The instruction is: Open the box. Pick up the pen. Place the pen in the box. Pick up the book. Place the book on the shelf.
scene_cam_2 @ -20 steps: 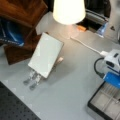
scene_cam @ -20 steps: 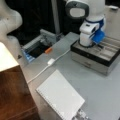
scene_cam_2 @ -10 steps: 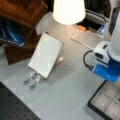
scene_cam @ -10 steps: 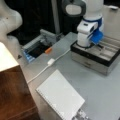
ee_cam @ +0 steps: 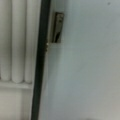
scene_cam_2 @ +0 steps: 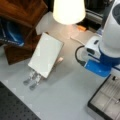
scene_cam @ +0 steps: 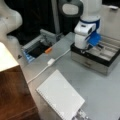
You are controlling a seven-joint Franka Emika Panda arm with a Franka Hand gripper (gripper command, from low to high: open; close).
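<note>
The box (scene_cam: 90, 62) stands open at a front view's right, its grey compartments showing; it also shows in a front view (scene_cam_2: 96, 106). My gripper (scene_cam: 85, 48) hangs over the box's left end, blue fingers showing below the white hand. In the wrist view the box's black rim (ee_cam: 40, 62) runs top to bottom, with the pale latch (ee_cam: 57, 27) beside it and bare table to the right. I cannot make out the pen. The pale book (scene_cam: 60, 96) rests at a slant on a stand, also seen in a front view (scene_cam_2: 45, 55). The brown shelf (scene_cam: 12, 95) stands beside it (scene_cam_2: 22, 15).
A small dark tray (scene_cam: 37, 48) with an orange piece (scene_cam: 48, 50) sits behind a white cable (scene_cam: 50, 62). A lit lamp shade (scene_cam_2: 68, 11) hangs over the table's far side. A second white arm (scene_cam: 8, 22) stands at a front view's left.
The arm has drifted a little from over the box's compartments toward its left end and front rim. The book and the box have not moved.
</note>
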